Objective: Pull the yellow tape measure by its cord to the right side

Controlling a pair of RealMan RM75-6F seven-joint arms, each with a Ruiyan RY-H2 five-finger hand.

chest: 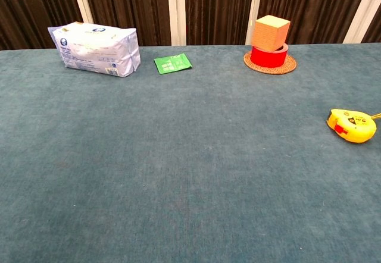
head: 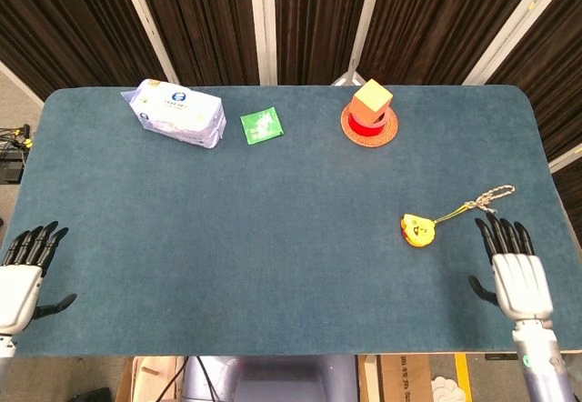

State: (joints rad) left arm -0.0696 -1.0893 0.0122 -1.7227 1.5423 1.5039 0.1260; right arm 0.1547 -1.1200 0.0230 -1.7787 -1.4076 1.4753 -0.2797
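Note:
The yellow tape measure [head: 418, 230] lies on the teal table at the right; the chest view shows it [chest: 352, 125] near the right edge. Its tan cord [head: 473, 205] runs up and to the right and ends in a small loop, lying loose on the cloth. My right hand [head: 514, 276] hovers flat, fingers spread, near the table's front right corner, below the cord and apart from it, holding nothing. At the front left edge my left hand [head: 22, 279] is flat and empty. The chest view shows neither hand.
A white tissue pack [head: 175, 114] lies at the back left, with a green packet [head: 262, 126] beside it. An orange cube on a red ring [head: 370, 111] rests on a woven coaster at the back centre-right. The table's right edge [head: 548, 170] is near the cord's end.

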